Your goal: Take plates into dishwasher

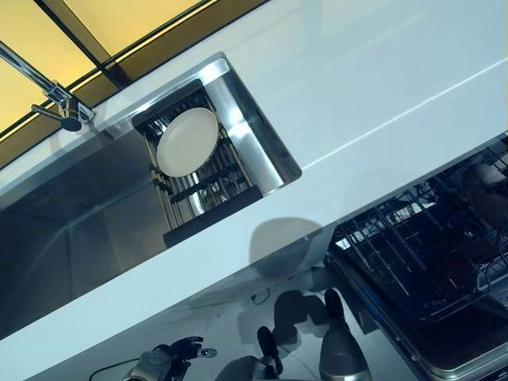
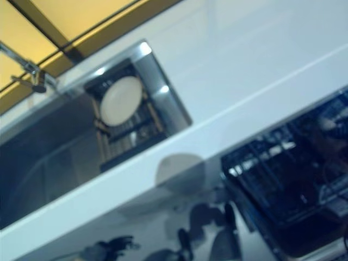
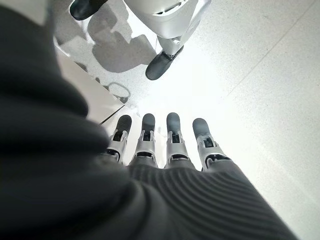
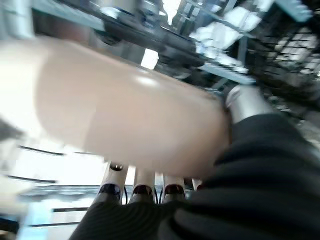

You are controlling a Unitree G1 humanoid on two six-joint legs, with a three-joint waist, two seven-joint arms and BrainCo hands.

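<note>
A white plate [image 1: 187,141] leans in the dark drying rack [image 1: 208,193] inside the sink. A second, cream plate [image 4: 125,110] fills the right wrist view. My right hand [image 4: 243,102] is shut on it, thumb over the rim and fingers [image 4: 142,189] underneath, with dishwasher rack wires behind it. In the eye views this hand and plate show only as a dim round shape [image 1: 486,189] over the open dishwasher's lower rack [image 1: 421,254]. My left hand [image 1: 163,361] hangs low by the floor, fingers [image 3: 172,137] straight and empty.
A white counter [image 1: 381,87] runs between the steel sink [image 1: 79,230] and the dishwasher. A chrome faucet [image 1: 49,94] stands at the sink's far left. The dishwasher door [image 1: 468,357] is down at the lower right.
</note>
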